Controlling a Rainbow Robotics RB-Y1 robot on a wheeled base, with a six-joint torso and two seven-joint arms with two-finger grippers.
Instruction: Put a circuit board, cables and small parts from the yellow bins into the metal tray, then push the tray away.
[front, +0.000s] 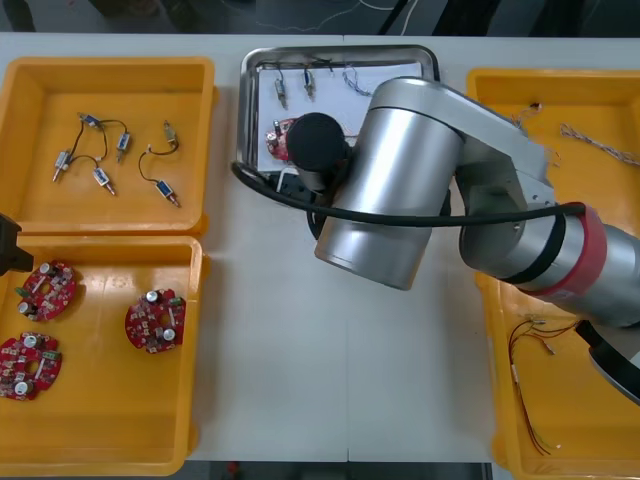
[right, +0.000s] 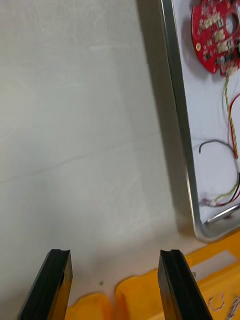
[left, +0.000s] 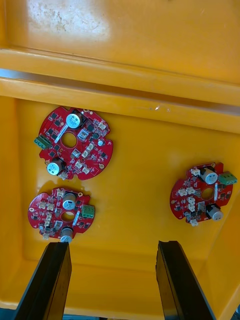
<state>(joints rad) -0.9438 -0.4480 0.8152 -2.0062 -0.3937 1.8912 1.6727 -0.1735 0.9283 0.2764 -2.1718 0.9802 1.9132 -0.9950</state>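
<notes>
Yellow bins (front: 40, 100) flank my desk (front: 290, 400), two per side. My right arm (front: 400, 190) reaches across the middle and covers the near part of the metal tray (front: 243, 110). The tray sits at the far middle of the desk between the bins and is white inside. My left claw (left: 112, 245) hangs over the near left bin, fingers wide apart and holding nothing, with three red circuit boards (left: 85, 150) lying flat below it. My right claw (right: 114, 255) is spread open too, empty, above bare desk just beside the tray's rim. Inside the tray I see one red board (right: 215, 35), a red and yellow cable (right: 231, 115), a black cable (right: 215, 142) and small metal parts (front: 282, 92). Loose cables (front: 535, 350) lie in the near right bin.
</notes>
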